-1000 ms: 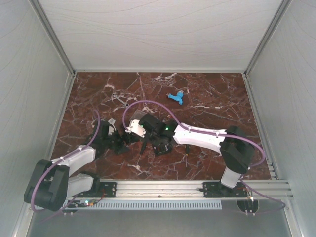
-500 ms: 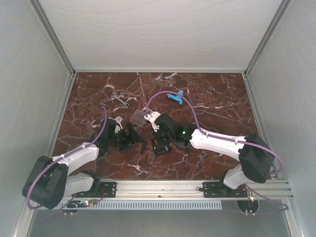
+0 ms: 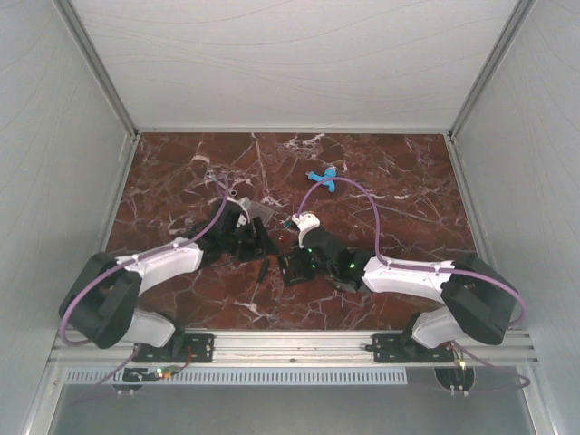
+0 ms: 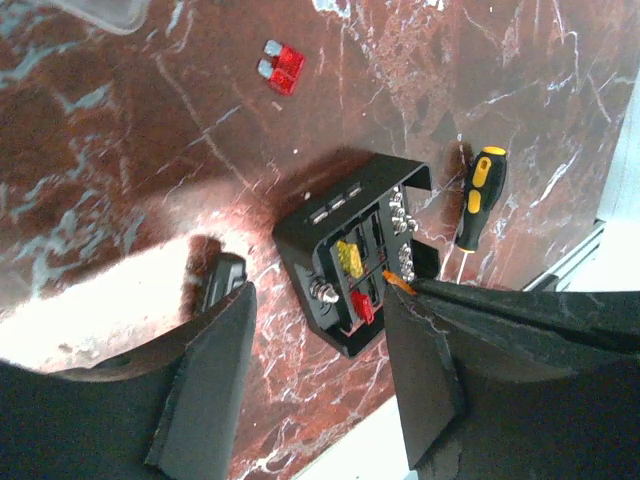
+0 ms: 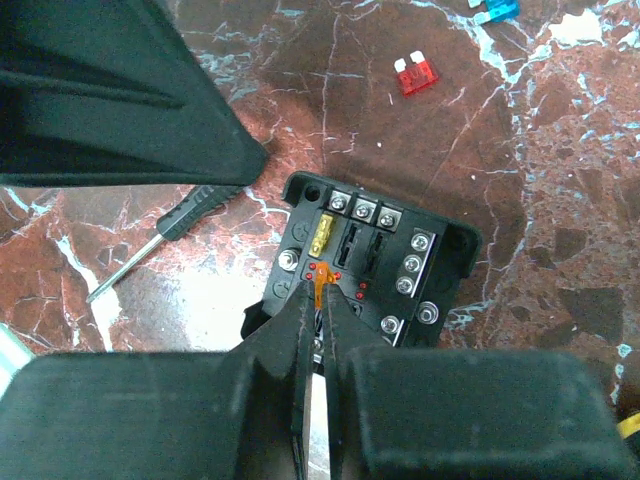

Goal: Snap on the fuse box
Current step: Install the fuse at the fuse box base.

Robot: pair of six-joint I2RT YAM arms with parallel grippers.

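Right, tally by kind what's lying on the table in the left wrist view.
fuse box: 1
clear lid: 1
screwdrivers: 2
loose red fuse: 1
Total: 5

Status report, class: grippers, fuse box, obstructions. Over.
Left gripper open, empty. Right gripper shut on orange fuse at fuse box. Clear lid off, lying apart. Screwdriver beside box.
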